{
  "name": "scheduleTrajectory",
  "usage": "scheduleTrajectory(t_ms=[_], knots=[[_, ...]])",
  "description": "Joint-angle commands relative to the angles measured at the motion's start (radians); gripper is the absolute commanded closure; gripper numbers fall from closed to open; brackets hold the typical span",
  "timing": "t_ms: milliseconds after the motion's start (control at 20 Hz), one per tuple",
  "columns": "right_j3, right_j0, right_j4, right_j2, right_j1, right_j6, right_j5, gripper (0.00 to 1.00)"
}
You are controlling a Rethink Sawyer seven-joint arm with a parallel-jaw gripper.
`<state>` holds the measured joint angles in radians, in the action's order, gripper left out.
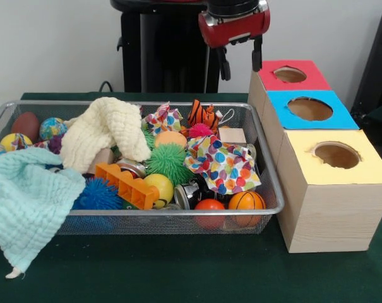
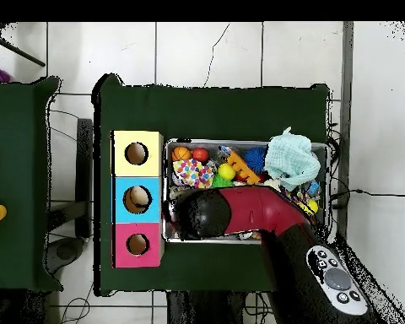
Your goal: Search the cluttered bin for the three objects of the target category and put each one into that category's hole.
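Bin point(image 1: 266, 189) fills the frame's centre left, boxes with holes point(image 1: 310, 108) at right. Gripper point(image 1: 240, 60), top centre, fingers apart and empty. Risk: cloths point(image 1: 108, 129) hide targets, so a descent may snag fabric.

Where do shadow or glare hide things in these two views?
Front view: even light, only small glints on the metal can and the rim of the bin. Overhead view: no glare; the yellow box's hole is dark inside, and the arm, not shadow, hides part of the bin.
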<state>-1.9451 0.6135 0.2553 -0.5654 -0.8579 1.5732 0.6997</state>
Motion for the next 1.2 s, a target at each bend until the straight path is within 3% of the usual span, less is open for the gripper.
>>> scheduleTrajectory(t_ms=[50, 700, 1200], knots=[[0.139, 0.010, 0.091, -0.069, 0.091, -0.193, 0.109, 0.00], [0.357, -0.021, 0.136, -0.106, 0.224, -0.231, 0.212, 0.00], [0.422, 0.018, 0.160, -0.133, 0.276, -0.281, 0.269, 0.00]])
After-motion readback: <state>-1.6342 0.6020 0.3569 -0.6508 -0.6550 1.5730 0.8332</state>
